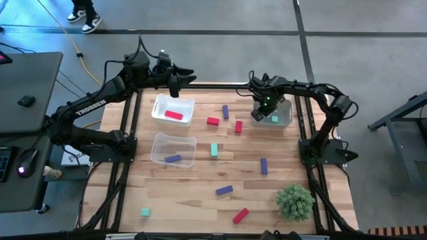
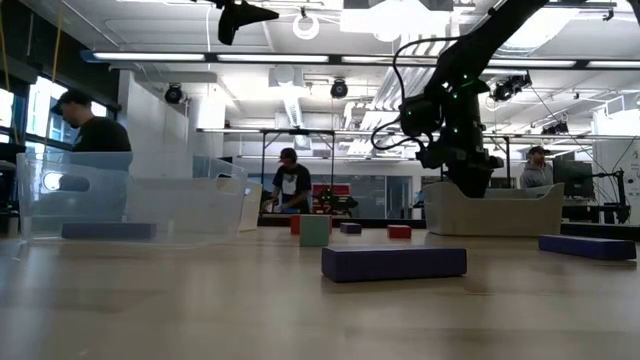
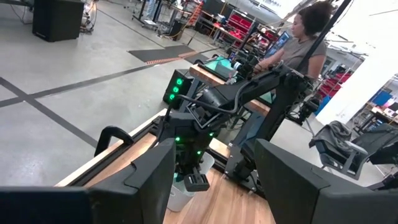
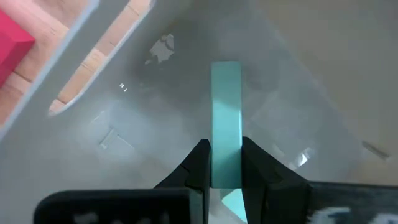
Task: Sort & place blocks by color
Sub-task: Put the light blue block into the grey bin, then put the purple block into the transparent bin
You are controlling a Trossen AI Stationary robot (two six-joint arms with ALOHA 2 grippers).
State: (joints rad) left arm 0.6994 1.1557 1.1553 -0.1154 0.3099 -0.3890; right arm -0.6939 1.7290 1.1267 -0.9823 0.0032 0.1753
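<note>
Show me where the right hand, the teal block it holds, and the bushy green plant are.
right hand (image 4: 225, 163), right wrist view, midway between its fingertips
teal block (image 4: 226, 106), right wrist view, middle of the bar
bushy green plant (image 1: 294, 201), high view, its centre

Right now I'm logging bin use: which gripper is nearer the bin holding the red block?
Left. The left gripper hovers just beyond the bin with the red block; the right gripper is across the table.

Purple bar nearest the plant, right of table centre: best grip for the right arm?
Take the purple bar from straight above, fingers across its narrow width at mid-length. It lies flat on the table with its long axis running roughly front to back, and the space around it is bare, so both long sides are free. The right gripper is currently shut on a teal block over the bin.
</note>
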